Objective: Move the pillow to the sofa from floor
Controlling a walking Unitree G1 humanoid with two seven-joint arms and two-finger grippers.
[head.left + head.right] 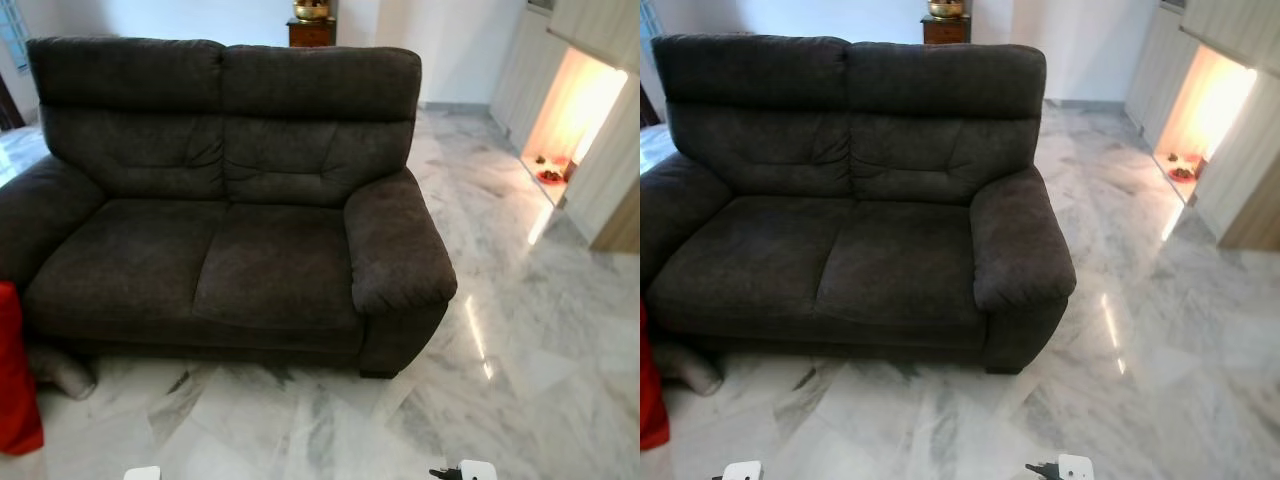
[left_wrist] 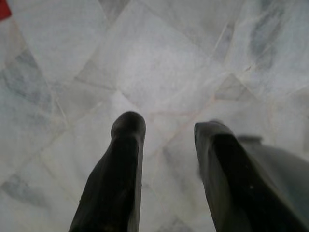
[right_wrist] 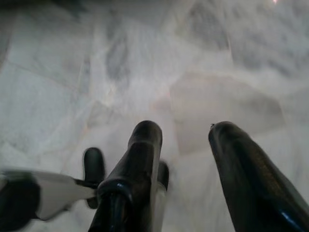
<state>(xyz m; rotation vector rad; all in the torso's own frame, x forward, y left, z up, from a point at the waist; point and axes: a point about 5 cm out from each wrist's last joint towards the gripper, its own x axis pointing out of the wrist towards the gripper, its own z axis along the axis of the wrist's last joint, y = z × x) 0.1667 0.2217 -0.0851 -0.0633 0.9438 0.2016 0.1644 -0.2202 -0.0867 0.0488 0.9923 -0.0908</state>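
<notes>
**Pillow waiting on the floor, both arms moving**

The red pillow is lying on the marble floor at about 8 o'clock, touching the front left corner of the dark sofa. The left gripper and right gripper are hanging low, fingers spread and holding nothing, probably because the pillow is not yet reached. The left wrist view is catching a red corner; the right wrist view is showing bare marble.

A home living room: a dark grey two-seat fabric sofa stands on a polished white marble floor, with a wooden cabinet behind it and a warmly lit wall niche at far right.
</notes>
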